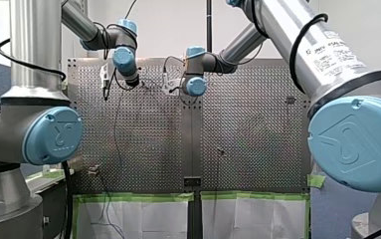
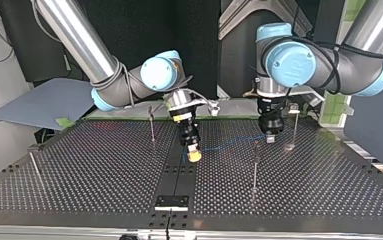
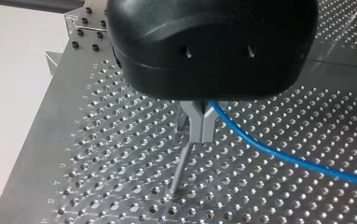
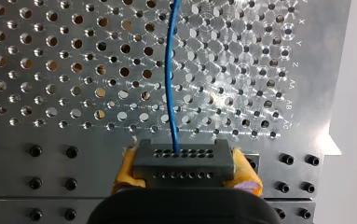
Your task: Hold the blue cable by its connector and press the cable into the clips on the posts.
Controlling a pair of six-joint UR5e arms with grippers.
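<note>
visibly bowed blue cable (image 4: 168,84), grey holed connector (image 4: 183,158) in right pincer (image 4: 184,171)

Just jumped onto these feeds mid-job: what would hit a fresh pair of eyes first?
The blue cable first: in the right wrist view it rises from a dark connector clamped in the yellow-padded jaws of my right gripper. In the top view it spans the perforated table across to my left gripper. The left wrist view shows that gripper's jaws shut on the cable over a thin post.
</note>
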